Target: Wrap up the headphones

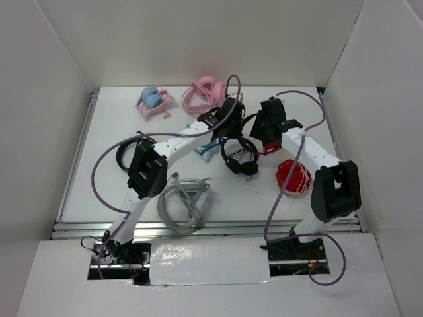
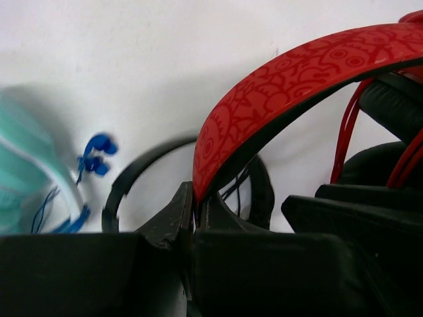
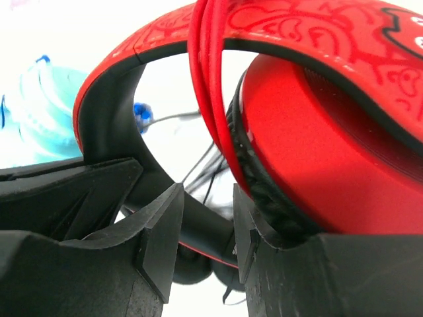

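Your left hand (image 2: pixel 193 214) is pinched shut on the band of the headphones (image 2: pixel 284 79), which arch up to its right. Your right hand (image 3: pixel 205 231) straddles the band beside a cup, and I cannot tell whether it grips. Brace with the left and lay cable (image 3: pixel 210 79) turns snugly side by side.

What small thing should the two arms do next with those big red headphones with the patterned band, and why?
Probably one more turn of cable. The left gripper is shut on the red patterned headband of the large red over-ear headphones, steadying them, and several strands of the thin red cable already cross that band. The right gripper, just to the right of it, would likely carry the cable round again.
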